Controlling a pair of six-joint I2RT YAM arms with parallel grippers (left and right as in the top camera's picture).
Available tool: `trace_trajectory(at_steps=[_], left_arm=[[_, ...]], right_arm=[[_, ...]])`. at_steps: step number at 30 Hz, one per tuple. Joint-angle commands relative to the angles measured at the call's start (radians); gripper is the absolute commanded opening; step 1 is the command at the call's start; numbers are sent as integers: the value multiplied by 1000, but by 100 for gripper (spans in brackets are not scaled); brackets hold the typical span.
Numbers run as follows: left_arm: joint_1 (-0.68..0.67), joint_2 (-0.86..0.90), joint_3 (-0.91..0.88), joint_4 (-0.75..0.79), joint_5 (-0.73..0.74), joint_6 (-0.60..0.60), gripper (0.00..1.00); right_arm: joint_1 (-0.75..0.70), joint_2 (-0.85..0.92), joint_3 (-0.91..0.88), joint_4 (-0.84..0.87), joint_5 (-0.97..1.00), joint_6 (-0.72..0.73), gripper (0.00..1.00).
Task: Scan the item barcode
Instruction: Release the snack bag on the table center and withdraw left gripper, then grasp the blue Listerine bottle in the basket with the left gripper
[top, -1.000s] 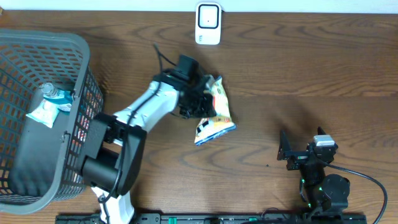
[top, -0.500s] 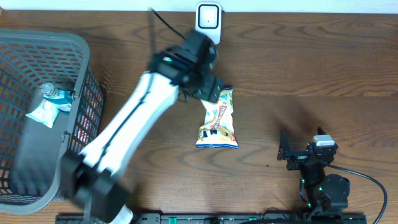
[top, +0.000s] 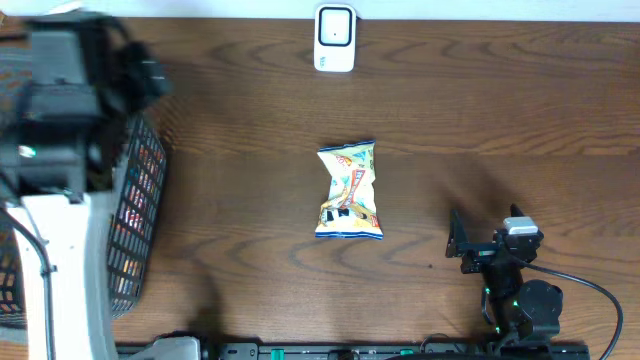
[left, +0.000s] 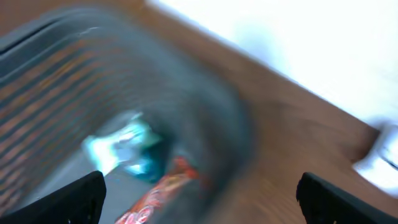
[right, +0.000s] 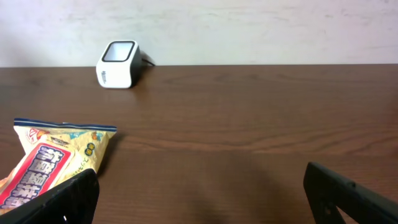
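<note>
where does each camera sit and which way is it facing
Overhead: above the table, looking straight down on bag, scanner and basket; left arm blurred over the basket, right arm at the near edge.
Left wrist: on the left arm, looking down into the basket, blurred; left gripper open at the bottom edge.
Right wrist: low over the table, facing across it to the wall; right gripper open.
Shared: overhead and right wrist both show bag and scanner.

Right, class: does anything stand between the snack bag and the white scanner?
Nothing visible does. The snack bag lies on the table, with only bare wood between it and the scanner at the far edge.
</note>
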Motion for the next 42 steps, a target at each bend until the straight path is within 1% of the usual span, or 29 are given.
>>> trace_trajectory(at_steps=[1,3,5,8,15,17,18,24,28,32,34,38,40,42], left_arm=[[178,79,-6,-37,95,-106,98],[251,132,-6,-53,155,-106,98],[299,191,-6,-58,172,-106,98],[319,250,-6,-58,172,-101,98],[319,388,-6,-73,195,-95,98],[319,416,-6,-87,194,-116,98],[319,434,-6,-111,193,-145,98],[319,461,-45,-122,203,-171,98],[319,461,-97,-93,209,-186,99],[319,461,-158,-43,209,-190,97],[319,461,-182,-13,209,-193,89],[319,461,-195,23,209,-193,47],[320,458,-195,26,209,-192,28],[320,455,-195,25,209,-192,11]], right_arm=[[11,-6,-2,-2,4,-13,99],[11,-6,-2,-2,4,-13,99],[11,-6,-2,-2,4,-13,99],[11,-6,-2,-2,4,-13,99],[11,-6,-2,-2,4,-13,99],[11,-6,-2,-2,4,-13,99],[11,-6,-2,-2,4,-13,99],[11,-6,-2,-2,4,-13,99],[11,-6,-2,-2,4,-13,99],[11,-6,-2,-2,4,-13,99],[11,-6,-2,-2,4,-13,99],[11,-6,-2,-2,4,-13,99],[11,-6,-2,-2,4,-13,99],[11,-6,-2,-2,4,-13,99]])
